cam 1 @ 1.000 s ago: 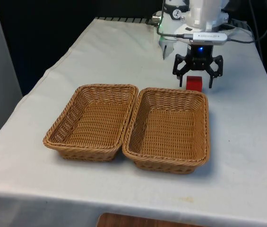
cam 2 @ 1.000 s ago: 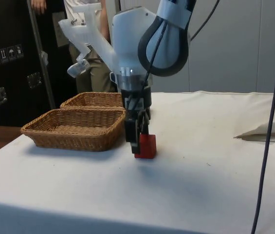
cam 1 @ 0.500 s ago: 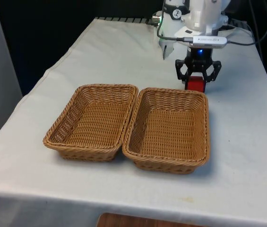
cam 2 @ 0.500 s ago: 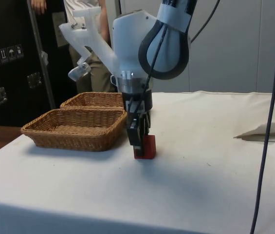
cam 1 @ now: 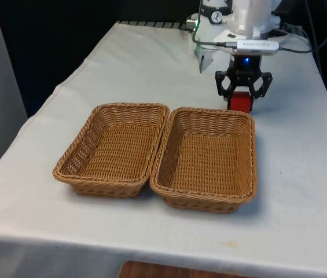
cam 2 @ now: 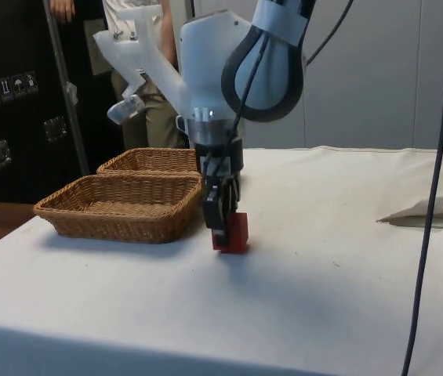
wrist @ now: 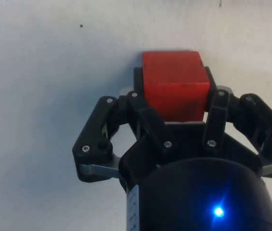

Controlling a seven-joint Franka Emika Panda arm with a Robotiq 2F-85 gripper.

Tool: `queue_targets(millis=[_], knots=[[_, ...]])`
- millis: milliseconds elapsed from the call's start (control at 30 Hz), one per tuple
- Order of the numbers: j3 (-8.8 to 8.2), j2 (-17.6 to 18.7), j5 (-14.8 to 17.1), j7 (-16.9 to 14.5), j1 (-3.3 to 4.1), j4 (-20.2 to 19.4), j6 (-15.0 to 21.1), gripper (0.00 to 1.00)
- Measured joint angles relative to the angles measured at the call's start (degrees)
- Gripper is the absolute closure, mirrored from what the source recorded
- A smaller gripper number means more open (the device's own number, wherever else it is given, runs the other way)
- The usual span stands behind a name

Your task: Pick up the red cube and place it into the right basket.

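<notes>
Gripping the red cube from both sides, the tool stands low over the tabletop, just beyond the far rim of the right basket as the front view frames it. In the wrist view the 2 black fingers press flat against opposite faces of the red cube, with no gap showing between pad and face, so the tool is clenched on it. From the side, the red cube sits at the very bottom of the tool; its lower edge seems to ride at or barely above the cloth, and I cannot tell for certain whether it has left the surface.

The step in hand looks like the end of the grasp and the start of the lift. Both baskets are empty: the left basket touches its neighbour along 1 long side, and the right basket is the nearer of the 2 in the side view.

Next, the move calls for a straight rise, high enough for the cube's underside to clear the woven rim, then a short carry over the basket's middle, a descent and a release. Dragging low would likely catch the rim and shove the basket.

A person stands behind the arm.
</notes>
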Motion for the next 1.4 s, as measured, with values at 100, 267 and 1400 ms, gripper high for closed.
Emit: queue_targets(millis=[100, 267, 1400], knots=[[-0.11, -2.29, -0.06, 0.00, 0.00, -0.34, -1.89, 0.98], [-0.23, -4.98, -0.23, 0.00, 0.00, -0.69, -4.35, 0.98], [-4.47, -21.77, -3.50, -3.15, -2.06, -0.97, -19.60, 0.98]])
